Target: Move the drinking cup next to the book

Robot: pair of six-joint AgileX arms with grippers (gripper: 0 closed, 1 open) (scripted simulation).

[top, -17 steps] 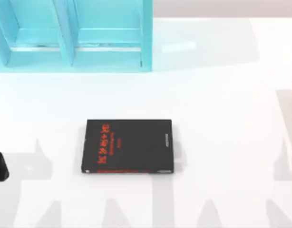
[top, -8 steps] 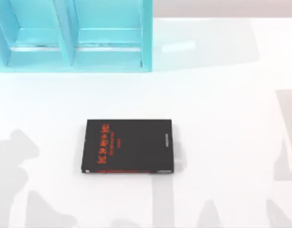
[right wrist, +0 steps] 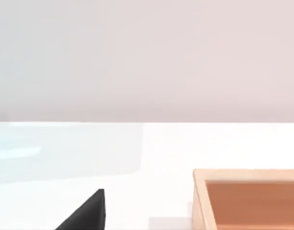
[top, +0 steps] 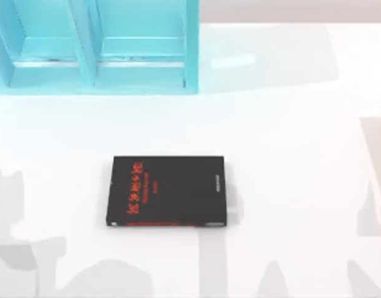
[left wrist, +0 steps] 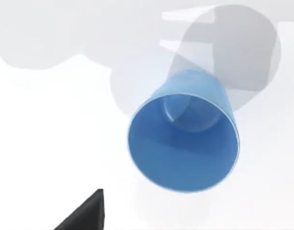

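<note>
Drinking cup [left wrist: 183,139] apparently upright; book [top: 166,190] flat.

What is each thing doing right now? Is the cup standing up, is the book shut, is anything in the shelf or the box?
drinking cup: upright on the white table, mouth open, empty, not held.
book: lying flat, closed, cover up, alone mid-table.
turquoise shelf unit: standing at the table's back left, the compartments in view empty.
wooden box: open at the top, the part in view empty.
left gripper: above the cup, one dark fingertip in view.
</note>
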